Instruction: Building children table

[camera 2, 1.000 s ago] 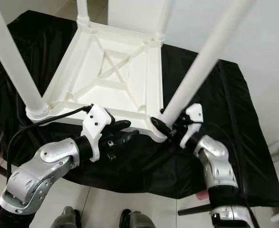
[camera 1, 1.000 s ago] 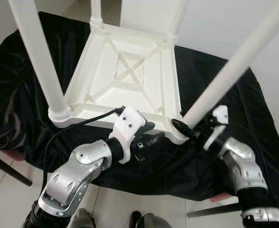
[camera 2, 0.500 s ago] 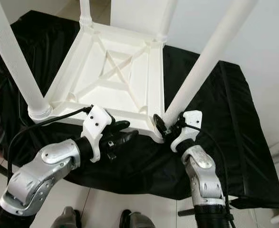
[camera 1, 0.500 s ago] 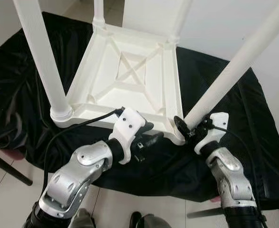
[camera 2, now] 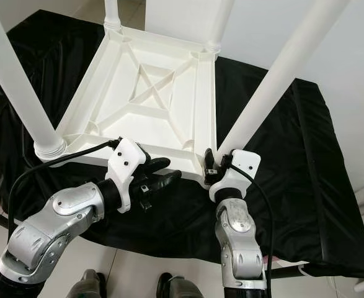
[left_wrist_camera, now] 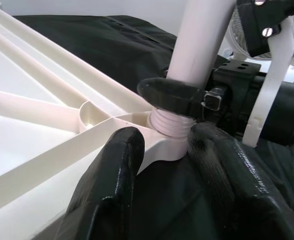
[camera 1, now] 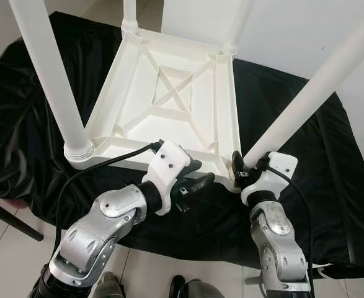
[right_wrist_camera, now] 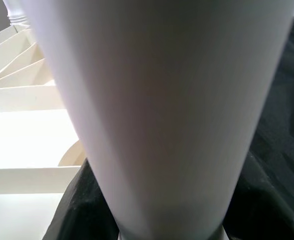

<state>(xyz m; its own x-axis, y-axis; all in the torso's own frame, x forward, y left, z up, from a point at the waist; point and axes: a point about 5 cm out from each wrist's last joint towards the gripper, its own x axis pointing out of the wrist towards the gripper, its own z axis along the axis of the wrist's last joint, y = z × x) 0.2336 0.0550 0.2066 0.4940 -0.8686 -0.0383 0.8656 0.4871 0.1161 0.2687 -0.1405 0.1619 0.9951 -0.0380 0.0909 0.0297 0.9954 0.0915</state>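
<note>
The white children's table (camera 1: 169, 99) lies upside down on a black cloth (camera 1: 306, 186), its legs pointing up. My right gripper (camera 1: 242, 171) is shut around the threaded base of the near-right leg (camera 1: 306, 99), where it meets the table's corner. One of its black fingers (left_wrist_camera: 172, 95) wraps that base in the left wrist view, and the leg (right_wrist_camera: 162, 100) looms close in the right wrist view. My left gripper (camera 1: 197, 177) is open, its fingers (left_wrist_camera: 116, 180) lying against the front rim just left of that corner.
The near-left leg (camera 1: 48, 74) stands tall at the left, and two more legs rise at the far corners. A black cable (camera 1: 76, 177) loops from my left wrist. A dark stand leg (camera 1: 8, 220) crosses the tiled floor at lower left. A white wall is behind.
My right forearm has swung from the right side round to the front of the leg, with the gripper still around the leg's base. The left gripper has stayed put.
</note>
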